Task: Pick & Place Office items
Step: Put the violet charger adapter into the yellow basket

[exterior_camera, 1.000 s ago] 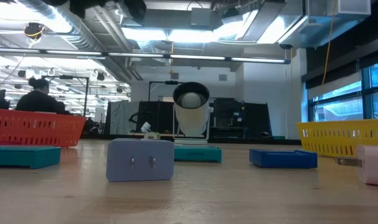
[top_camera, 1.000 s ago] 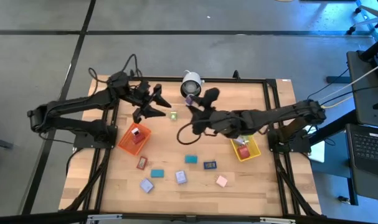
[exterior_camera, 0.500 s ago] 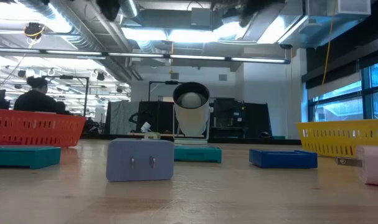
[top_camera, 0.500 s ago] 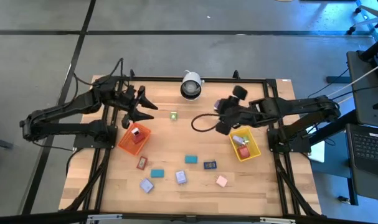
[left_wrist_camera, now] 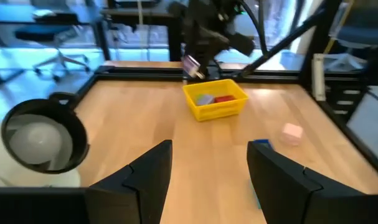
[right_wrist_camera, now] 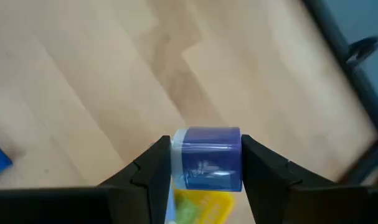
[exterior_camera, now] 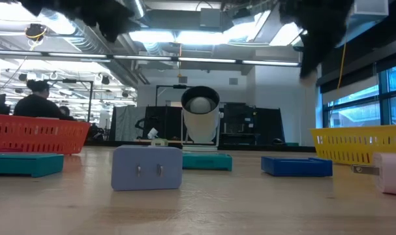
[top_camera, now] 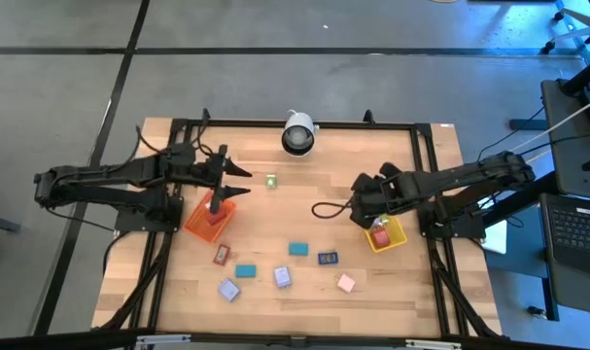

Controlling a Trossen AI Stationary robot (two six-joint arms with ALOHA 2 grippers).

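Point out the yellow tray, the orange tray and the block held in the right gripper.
yellow tray (left_wrist_camera: 204, 112): left wrist view, front wall.
orange tray (top_camera: 193, 225): high view, left rim.
lavender block (right_wrist_camera: 208, 157): right wrist view, front face between the right gripper's fingers.

Orange tray (top_camera: 191, 222) holds a red block (top_camera: 212, 213); yellow tray (top_camera: 395, 236); lavender block (right_wrist_camera: 206, 157); pale wooden table (top_camera: 304, 209).

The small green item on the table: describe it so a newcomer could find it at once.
Start at the white camera at the middle of the wooden table's far edge. Just in front of it, slightly toward the orange tray, lies the small green item. It lies alone on the bare wood, well apart from the cluster of teal, lavender, red, blue and pink pieces nearer the front, and it is the only green one.
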